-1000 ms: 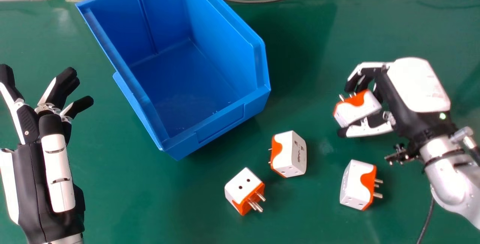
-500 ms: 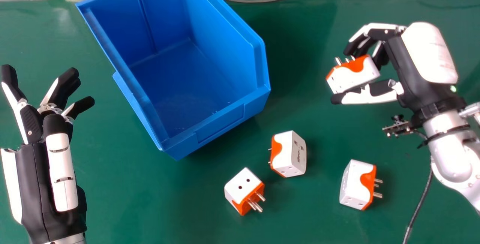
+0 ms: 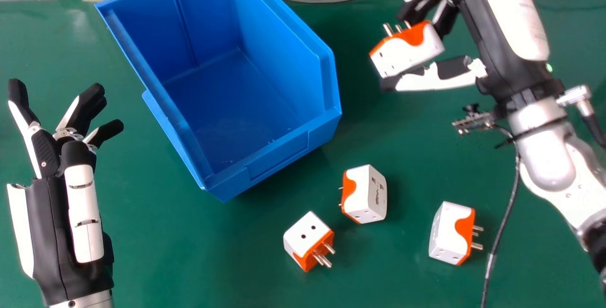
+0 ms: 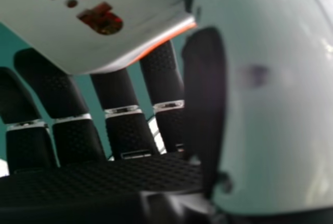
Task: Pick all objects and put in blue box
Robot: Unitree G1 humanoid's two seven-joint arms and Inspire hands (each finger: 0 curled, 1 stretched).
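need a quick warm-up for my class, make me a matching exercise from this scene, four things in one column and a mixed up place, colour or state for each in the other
Things
1. box
2. left hand
3. right hand
4. three loose adapters

Places, colours or states
A. fingers and thumb holding another adapter
B. white and orange, lying on the green table
C. blue, opening upward
D. open and holding nothing, at the head view's left

Right pairs: 1-C, 2-D, 3-A, 4-B
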